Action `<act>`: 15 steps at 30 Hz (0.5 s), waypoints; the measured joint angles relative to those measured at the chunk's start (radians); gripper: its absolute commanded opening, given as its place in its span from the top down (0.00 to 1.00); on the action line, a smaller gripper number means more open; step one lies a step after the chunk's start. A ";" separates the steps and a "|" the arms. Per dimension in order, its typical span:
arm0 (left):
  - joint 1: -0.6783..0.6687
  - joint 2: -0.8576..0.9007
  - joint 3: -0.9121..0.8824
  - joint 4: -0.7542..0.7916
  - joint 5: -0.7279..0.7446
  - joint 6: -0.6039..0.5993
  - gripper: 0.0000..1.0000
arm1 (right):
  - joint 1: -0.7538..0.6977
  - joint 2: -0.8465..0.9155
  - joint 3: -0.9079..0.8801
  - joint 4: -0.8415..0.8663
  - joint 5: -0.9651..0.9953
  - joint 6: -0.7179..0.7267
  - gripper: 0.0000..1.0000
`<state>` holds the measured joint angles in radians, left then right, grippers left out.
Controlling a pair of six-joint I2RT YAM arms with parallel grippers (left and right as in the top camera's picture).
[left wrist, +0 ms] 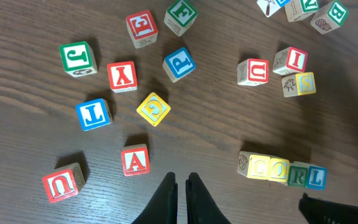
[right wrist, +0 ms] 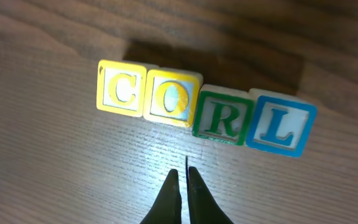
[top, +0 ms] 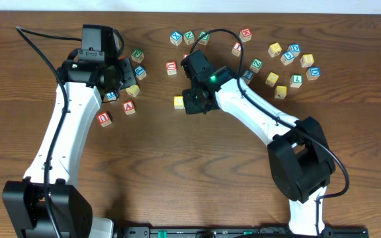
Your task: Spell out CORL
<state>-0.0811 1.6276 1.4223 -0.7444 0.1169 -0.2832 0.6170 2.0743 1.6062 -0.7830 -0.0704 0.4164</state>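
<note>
hovering by the corl blocks [right wrist: 219, 118], the right fingers [right wrist: 171, 199], like the left fingers [left wrist: 166, 199], seem closed and empty.

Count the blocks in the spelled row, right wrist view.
4, side by side in a line, left to right: yellow C, yellow O, green R, blue L at the right end. None looks hidden in that view.

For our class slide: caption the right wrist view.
Four blocks spell CORL in a row on the table, shut claw below them.
</note>
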 measured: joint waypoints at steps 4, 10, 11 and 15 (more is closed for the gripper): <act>0.000 0.000 0.000 0.000 0.000 0.000 0.92 | 0.000 0.000 -0.050 0.035 0.003 0.000 0.99; 0.000 0.000 0.000 0.000 0.000 0.000 0.92 | 0.000 0.000 -0.109 0.093 0.004 0.000 0.99; 0.000 0.000 0.000 0.000 0.000 0.000 0.92 | 0.000 0.000 -0.116 0.100 0.004 0.000 0.99; 0.000 0.000 0.000 0.000 0.000 0.000 0.92 | 0.000 0.000 -0.124 0.122 0.013 0.000 0.99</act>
<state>-0.0811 1.6276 1.4223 -0.7444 0.1169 -0.2832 0.6167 2.0743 1.4826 -0.6609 -0.0578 0.4168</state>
